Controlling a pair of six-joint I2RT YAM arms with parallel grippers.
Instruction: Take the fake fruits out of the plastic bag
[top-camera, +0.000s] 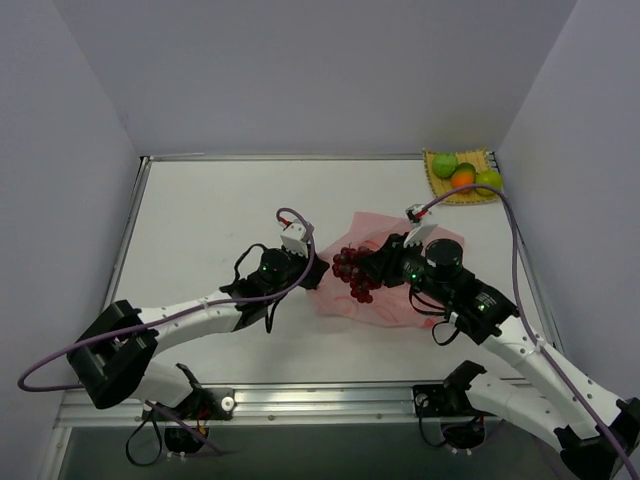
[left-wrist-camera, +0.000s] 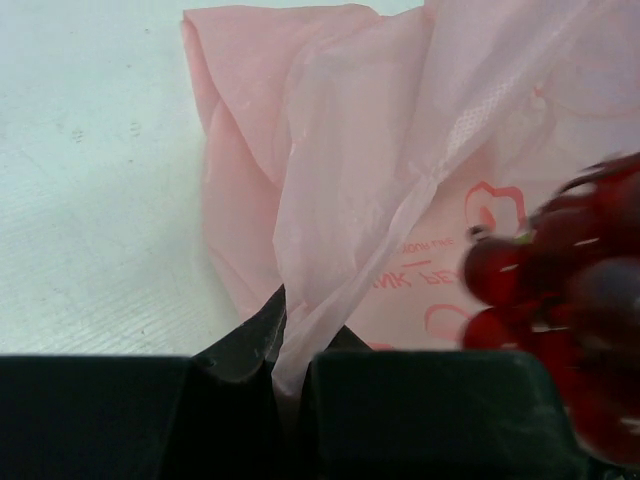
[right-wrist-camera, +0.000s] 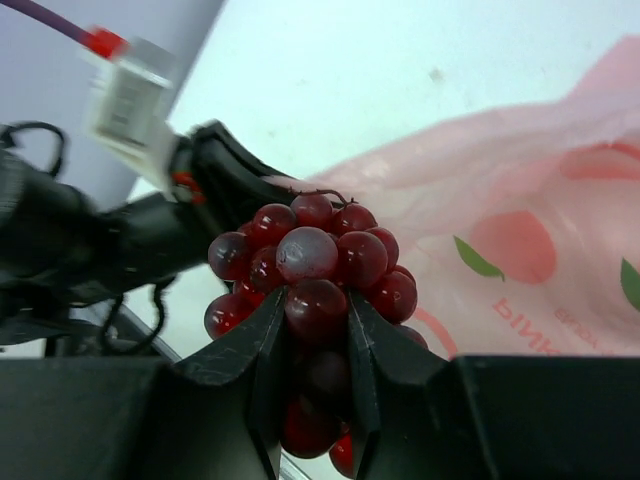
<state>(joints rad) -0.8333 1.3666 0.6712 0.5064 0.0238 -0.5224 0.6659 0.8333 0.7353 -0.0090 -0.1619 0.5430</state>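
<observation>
Your right gripper (right-wrist-camera: 314, 318) clamps the grape bunch (right-wrist-camera: 306, 252) at the plastic bag's (left-wrist-camera: 345, 160) edge, left gripper (left-wrist-camera: 292, 352) pinching its film, so now lift the grapes clear.

White table (top-camera: 220, 210), flat matte top, metal rail round the edges. Two items sit directly on it. Plastic bag (top-camera: 380, 310): thin pink film, peach and green leaf print, crumpled, lying right of centre. Yellow woven mat (top-camera: 438, 188): small, square, in the far right corner close to the rail, well apart from the bag.
</observation>
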